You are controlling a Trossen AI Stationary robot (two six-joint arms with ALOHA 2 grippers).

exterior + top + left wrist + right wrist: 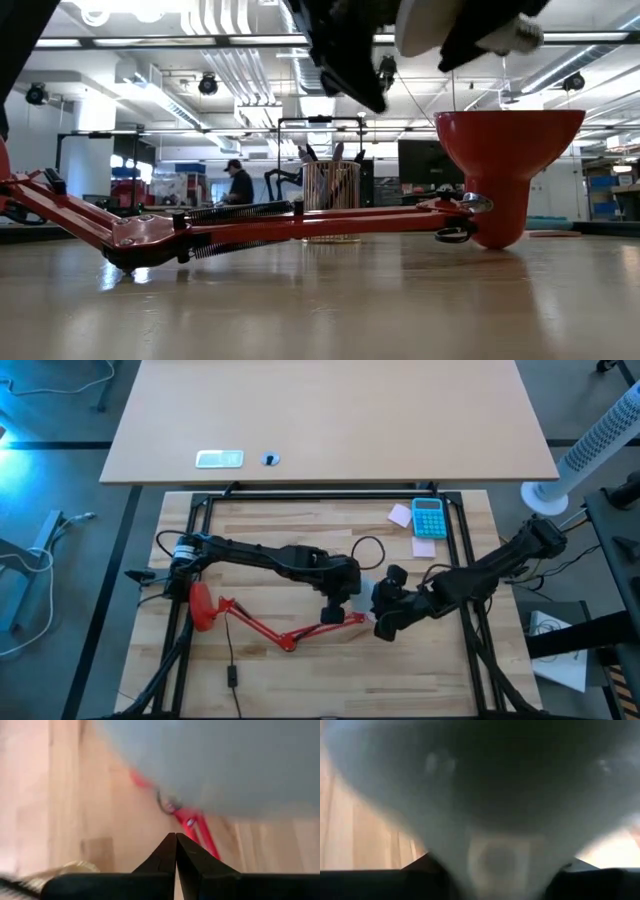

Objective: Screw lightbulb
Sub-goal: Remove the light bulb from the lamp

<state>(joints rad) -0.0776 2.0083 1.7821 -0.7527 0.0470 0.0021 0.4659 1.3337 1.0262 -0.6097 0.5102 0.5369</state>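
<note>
Red lamp (265,628) lies on the table with its shade (507,160) unfilled. Left gripper (337,610), jaws clenched and empty, hovers beside it; right gripper (388,608) grasps the bulb (455,22) above the shade, so seating and screwing remain.

The lightbulb (490,820) blurs across the right wrist view, hiding the right hand's fingertips.

The red lamp arm (300,632) crosses the table's (300,530) near half.
</note>
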